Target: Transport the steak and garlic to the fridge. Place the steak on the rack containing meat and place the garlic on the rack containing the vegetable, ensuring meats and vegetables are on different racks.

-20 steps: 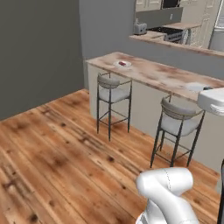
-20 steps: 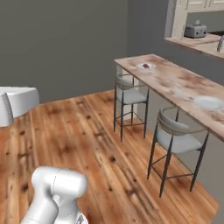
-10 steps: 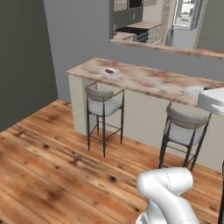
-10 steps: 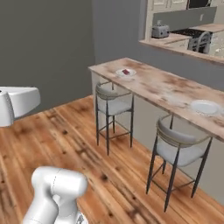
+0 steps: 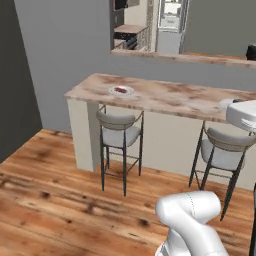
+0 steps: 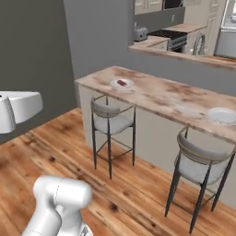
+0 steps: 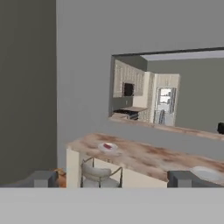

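Dark finger tips of the gripper (image 7: 112, 178) stand far apart at the bottom of the hand view, one at each lower corner, so the jaws are wide open with nothing between them. Straight ahead of the jaws and well beyond them runs a marbled breakfast bar (image 7: 144, 158), and on its near-left end, up and slightly left of the midpoint between the tips, sits a small white plate (image 7: 107, 147) carrying the steak (image 7: 107, 146), a red-pink slab that also shows on the bar in the left base view (image 5: 120, 90) and the right base view (image 6: 121, 83). A second, bare white plate (image 6: 222, 115) lies farther along the bar, just above the right finger tip in the hand view; no garlic can be made out at this range. Two grey stools (image 5: 118, 128) are tucked under the bar, below and in front of the jaws. Past the bar, through the wall opening, the fridge (image 7: 165, 104) stands tall and pale in the back kitchen, far off and above the jaws' line. My judgement is that the approach to the steak is the step in hand, with nothing yet picked up. The risks from here: the base could clip the nearer stool on closing in; the open fingers could strike the plate rim and shove it along the bar; and a flat, thin slab may slip from a shallow pinch.
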Robot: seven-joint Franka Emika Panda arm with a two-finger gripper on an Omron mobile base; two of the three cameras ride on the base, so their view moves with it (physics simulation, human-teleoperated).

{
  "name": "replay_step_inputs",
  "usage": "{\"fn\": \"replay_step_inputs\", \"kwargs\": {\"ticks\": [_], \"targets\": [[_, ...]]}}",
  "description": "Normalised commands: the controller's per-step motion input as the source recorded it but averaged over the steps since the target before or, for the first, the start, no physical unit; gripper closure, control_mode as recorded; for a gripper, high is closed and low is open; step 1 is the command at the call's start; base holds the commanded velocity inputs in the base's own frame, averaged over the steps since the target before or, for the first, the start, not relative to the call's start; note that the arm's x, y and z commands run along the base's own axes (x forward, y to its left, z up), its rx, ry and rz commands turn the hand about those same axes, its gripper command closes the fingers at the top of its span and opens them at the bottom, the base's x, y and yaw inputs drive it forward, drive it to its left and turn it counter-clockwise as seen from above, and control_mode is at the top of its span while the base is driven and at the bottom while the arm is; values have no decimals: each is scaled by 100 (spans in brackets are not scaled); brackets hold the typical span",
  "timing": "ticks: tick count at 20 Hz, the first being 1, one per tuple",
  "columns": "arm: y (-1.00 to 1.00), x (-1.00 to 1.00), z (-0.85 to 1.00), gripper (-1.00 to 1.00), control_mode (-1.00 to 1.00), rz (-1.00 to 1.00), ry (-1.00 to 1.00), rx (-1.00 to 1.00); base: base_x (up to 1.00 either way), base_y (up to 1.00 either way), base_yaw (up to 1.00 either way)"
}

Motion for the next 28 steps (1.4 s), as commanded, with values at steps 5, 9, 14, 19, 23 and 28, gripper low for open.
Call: {"fn": "replay_step_inputs", "kwargs": {"ticks": [5, 9, 14, 19, 23, 28], "targets": [[0, 0, 0, -100, 100, 0, 0, 0, 59, 100, -41], [0, 0, 0, -100, 100, 0, 0, 0, 61, 100, -42], [0, 0, 0, -100, 100, 0, 0, 0, 80, 100, -39], [0, 0, 0, -100, 100, 0, 0, 0, 91, 70, -29], [0, 0, 0, -100, 100, 0, 0, 0, 99, 52, -21], [0, 0, 0, -100, 100, 0, 0, 0, 63, 29, -10]]}}
